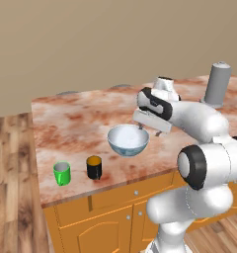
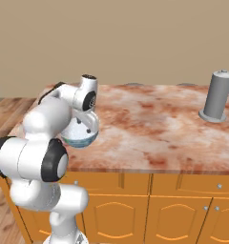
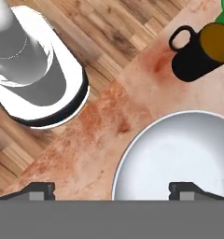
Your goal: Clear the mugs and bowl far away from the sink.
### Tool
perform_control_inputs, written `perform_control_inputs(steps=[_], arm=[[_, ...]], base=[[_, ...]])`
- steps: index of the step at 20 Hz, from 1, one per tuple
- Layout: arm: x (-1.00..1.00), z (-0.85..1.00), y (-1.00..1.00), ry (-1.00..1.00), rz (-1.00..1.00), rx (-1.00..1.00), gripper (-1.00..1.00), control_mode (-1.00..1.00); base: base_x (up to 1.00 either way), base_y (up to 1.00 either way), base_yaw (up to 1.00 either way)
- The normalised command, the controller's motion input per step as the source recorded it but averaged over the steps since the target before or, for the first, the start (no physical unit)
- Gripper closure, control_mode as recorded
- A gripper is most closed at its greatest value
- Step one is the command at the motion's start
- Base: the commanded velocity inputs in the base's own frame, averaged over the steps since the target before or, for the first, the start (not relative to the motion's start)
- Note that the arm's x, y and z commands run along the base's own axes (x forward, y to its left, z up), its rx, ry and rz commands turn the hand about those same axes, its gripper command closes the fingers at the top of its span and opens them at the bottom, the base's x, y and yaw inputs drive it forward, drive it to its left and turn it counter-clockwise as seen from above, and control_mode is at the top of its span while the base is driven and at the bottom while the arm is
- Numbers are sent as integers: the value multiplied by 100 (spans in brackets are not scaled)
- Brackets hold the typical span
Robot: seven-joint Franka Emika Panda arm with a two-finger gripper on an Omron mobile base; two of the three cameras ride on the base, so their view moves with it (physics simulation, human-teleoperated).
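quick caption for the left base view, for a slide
Panda gripper poised over the pale bowl on a marble counter, green mug and black mug nearby.

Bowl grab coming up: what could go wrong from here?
1. The claw straddles the bowl rim off-centre; a pinch could tip it.
2. The black mug and green mug stand near the counter front edge; a pushed bowl might knock them off.

Green mug, black-orange mug, pale bowl.
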Motion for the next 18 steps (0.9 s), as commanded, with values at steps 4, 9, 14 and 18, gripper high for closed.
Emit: perform_control_inputs(steps=[4,9,14,18], arm=[[-100,85,0,-41,6,0,-100,-100],[-100,91,-3,-42,3,0,-100,-100],[-60,58,-3,-30,1,0,-100,-100],[-1,2,-6,-1,0,0,-100,-100]], base=[[0,0,0],[0,0,0],[0,0,0],[0,0,0]])
